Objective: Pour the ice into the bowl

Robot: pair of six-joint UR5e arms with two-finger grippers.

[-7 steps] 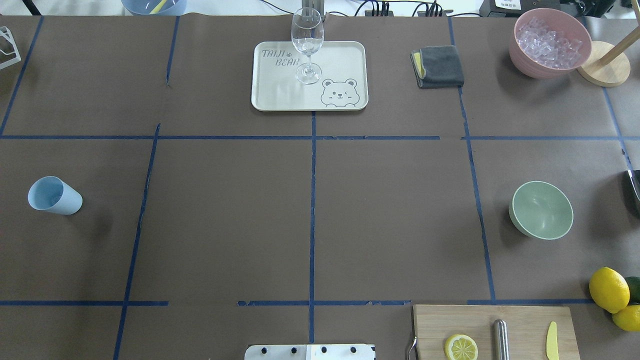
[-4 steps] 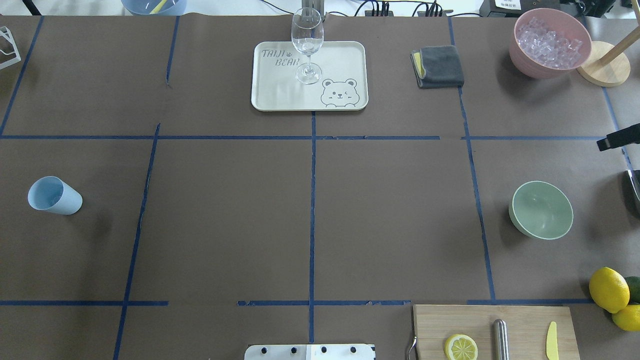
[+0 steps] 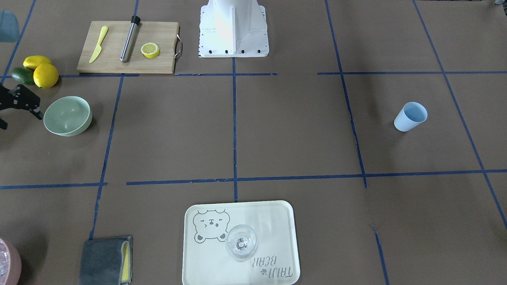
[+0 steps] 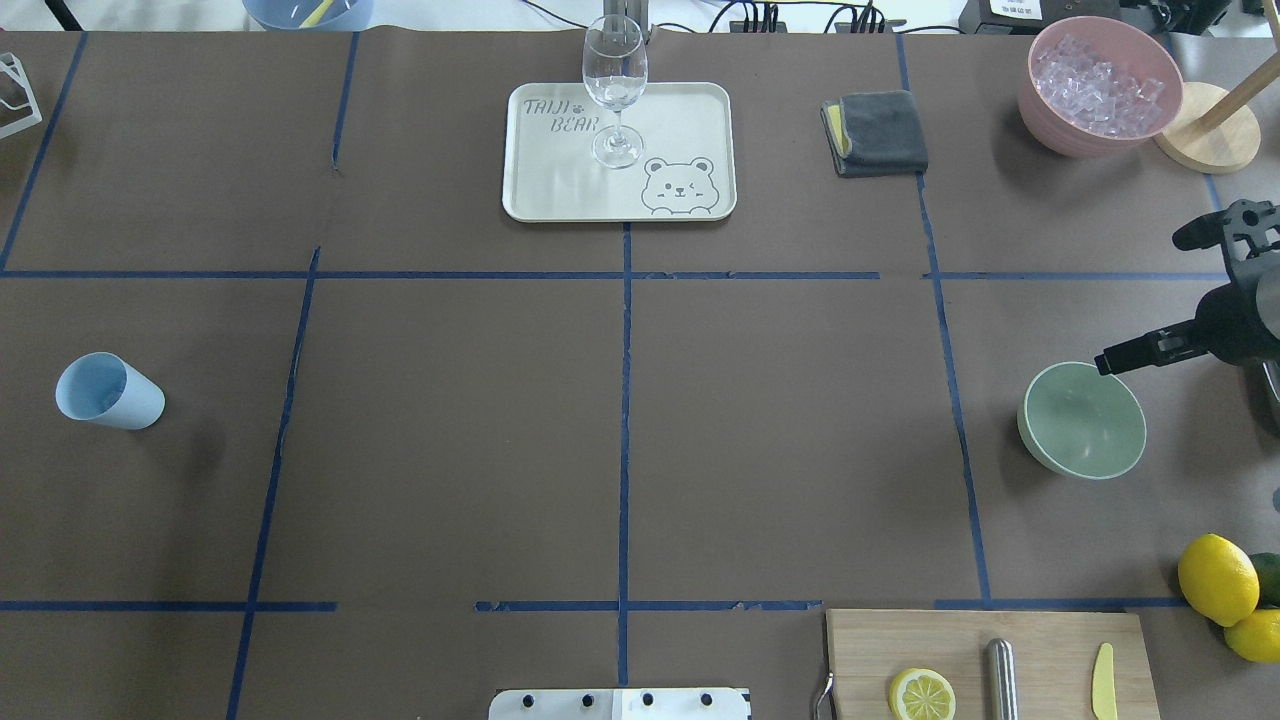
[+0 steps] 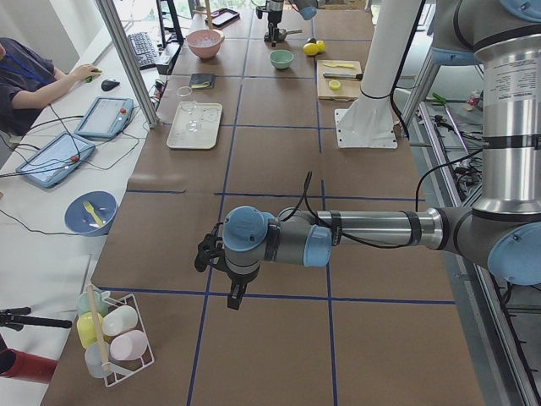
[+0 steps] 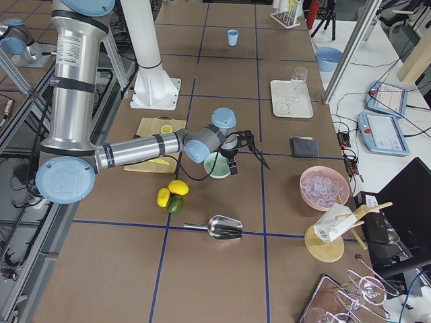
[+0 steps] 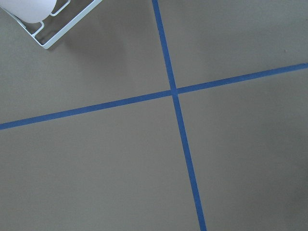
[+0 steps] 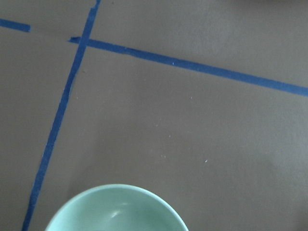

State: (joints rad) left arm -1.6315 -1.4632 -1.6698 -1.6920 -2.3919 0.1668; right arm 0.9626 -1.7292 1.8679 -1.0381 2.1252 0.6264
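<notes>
right end effector [image 4: 1146, 300]: fingers spread wide, pinching nothing. it hangs at the right side of the bench [image 4: 780, 420], and in the overhead view one fingertip lies over the far rim of the bowl [image 4: 1083, 420].
left end effector [image 5: 228, 272]: high over bare bench at the far left end, well apart from the task's things. it is seen only from the side, so i cannot tell if it is spread or pressed together.
bowl: upright and empty, on the right part of the bench.
ice: no loose cubes show. the only ice in view is heaped in the pink container [image 4: 1100, 85], well apart from the bowl. a metal scoop [image 6: 225, 229] lies near the bench's right end, and i cannot tell if it holds any.
risk, knock: the spread finger is so near the rim that a low sweep would likely shove or tip the light, empty bowl.
risk, wrong source: the end effector hangs between the bowl and the pink container, so a reach could end at that heap.
risk, spill: a pour from too high or off-centre would likely bounce slick cubes out over the rim.
</notes>
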